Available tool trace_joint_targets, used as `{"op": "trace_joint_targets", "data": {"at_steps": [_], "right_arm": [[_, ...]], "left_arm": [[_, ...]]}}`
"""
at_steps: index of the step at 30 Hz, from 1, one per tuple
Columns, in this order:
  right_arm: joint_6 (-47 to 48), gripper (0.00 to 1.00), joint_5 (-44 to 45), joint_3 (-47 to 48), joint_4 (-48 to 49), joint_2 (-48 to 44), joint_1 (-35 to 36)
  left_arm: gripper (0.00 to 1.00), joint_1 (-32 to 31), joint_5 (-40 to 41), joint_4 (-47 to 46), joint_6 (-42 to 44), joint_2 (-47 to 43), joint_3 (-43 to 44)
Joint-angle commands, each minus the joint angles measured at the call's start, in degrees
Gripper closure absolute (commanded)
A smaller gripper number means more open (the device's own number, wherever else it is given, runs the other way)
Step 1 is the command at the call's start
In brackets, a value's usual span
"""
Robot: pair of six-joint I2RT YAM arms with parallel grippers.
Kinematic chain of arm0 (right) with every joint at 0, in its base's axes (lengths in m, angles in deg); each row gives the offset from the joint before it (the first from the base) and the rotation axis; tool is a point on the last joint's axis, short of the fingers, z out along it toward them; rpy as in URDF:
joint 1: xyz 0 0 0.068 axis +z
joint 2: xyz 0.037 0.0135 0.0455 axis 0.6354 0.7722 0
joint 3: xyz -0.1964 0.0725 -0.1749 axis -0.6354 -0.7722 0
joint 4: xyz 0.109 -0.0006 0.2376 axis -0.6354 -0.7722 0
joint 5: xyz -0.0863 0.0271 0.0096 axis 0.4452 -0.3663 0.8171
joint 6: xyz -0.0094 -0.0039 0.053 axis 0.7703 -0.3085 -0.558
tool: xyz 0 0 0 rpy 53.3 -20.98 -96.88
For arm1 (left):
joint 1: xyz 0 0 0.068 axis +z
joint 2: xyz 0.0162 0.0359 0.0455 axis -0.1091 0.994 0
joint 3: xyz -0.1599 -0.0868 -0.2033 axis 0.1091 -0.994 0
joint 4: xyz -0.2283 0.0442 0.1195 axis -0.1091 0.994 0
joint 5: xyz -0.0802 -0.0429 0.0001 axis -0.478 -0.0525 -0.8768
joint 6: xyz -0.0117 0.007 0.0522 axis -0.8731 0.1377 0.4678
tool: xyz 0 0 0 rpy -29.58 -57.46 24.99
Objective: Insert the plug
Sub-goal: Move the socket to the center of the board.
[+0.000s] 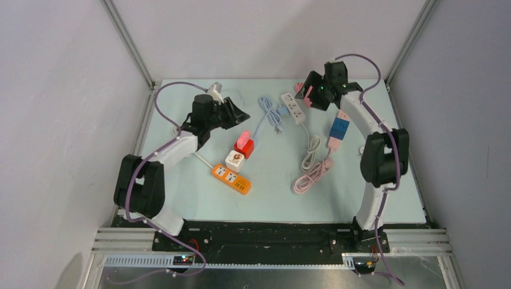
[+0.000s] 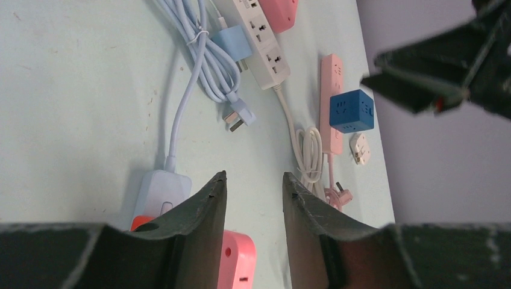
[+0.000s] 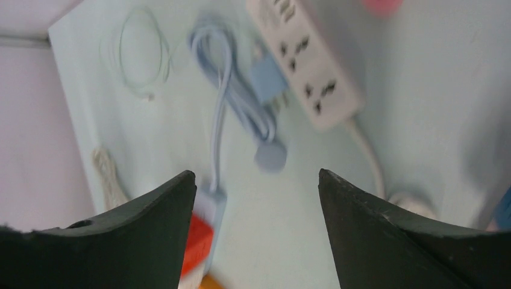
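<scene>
A pink plug (image 1: 244, 139) stands on a red socket cube (image 1: 245, 149) near the table's middle. In the left wrist view the pink plug (image 2: 238, 259) shows low down, beside and under the left finger. My left gripper (image 1: 240, 113) (image 2: 253, 176) hovers just behind the cube, open, with nothing held between its fingers. A loose light-blue plug (image 1: 278, 127) (image 2: 240, 117) (image 3: 270, 155) lies on its coiled cable next to the white power strip (image 1: 293, 107) (image 3: 307, 60). My right gripper (image 1: 303, 90) (image 3: 256, 173) hangs above the strip's far end, open wide and empty.
A white cube (image 1: 235, 159) and an orange power strip (image 1: 231, 179) lie in front of the red cube. A blue cube (image 1: 339, 127) sits on a pink strip (image 2: 331, 102), with pink cable (image 1: 312, 176) and white cable (image 1: 311, 150) coiled nearby. Frame posts stand at the table's back corners.
</scene>
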Motion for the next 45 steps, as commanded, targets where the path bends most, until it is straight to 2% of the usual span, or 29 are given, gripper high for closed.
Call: {"op": "trace_joint_targets", "data": {"at_steps": [1, 4, 7, 13, 17, 21, 23, 28, 32, 41, 45], "right_arm": [[6.5, 0.31, 8.3, 13.6, -2.6, 10.2, -1.6], [9.1, 0.38, 9.3, 20.9, -3.0, 18.1, -1.6], [11.2, 0.39, 10.4, 26.4, -0.8, 22.0, -1.8], [5.9, 0.24, 9.2, 27.0, 6.7, 26.5, -3.9], [-1.5, 0.26, 3.9, 27.3, 11.3, 28.8, -5.3], [-3.2, 0.32, 1.7, 29.4, 13.0, 31.1, -5.5], [-3.2, 0.34, 1.6, 30.9, 12.3, 32.2, -5.4], [-4.7, 0.47, 0.4, 31.8, 10.1, 34.2, -5.4], [-6.2, 0.52, 0.1, 32.1, 8.0, 35.0, -5.4], [-6.3, 0.53, 7.2, 32.0, -3.9, 34.5, -5.0], [-5.8, 0.53, 7.6, 30.2, -7.1, 32.8, -5.0]], "left_arm": [[0.56, -0.3, 1.7, 4.2, 4.2, -6.1, -0.5], [0.55, -0.4, 2.4, 6.5, 5.6, -8.4, -1.4], [0.54, -0.3, 2.8, 10.4, 7.1, -9.6, -1.1], [0.53, -0.4, 2.1, 13.7, 9.1, -9.3, 0.7], [0.53, -0.3, 0.7, 14.0, 9.7, -8.4, 1.8], [0.53, -0.3, 0.6, 14.4, 10.4, -8.2, 2.4], [0.53, -0.3, 0.6, 14.6, 10.8, -8.2, 2.4], [0.53, -0.2, 0.3, 15.0, 11.3, -7.5, 2.8], [0.53, -0.2, 0.2, 15.4, 11.7, -6.8, 3.4], [0.53, 0.1, 0.5, 15.6, 11.8, -6.2, 3.3], [0.53, 0.1, 0.6, 15.6, 11.8, -5.8, 3.2]]}}
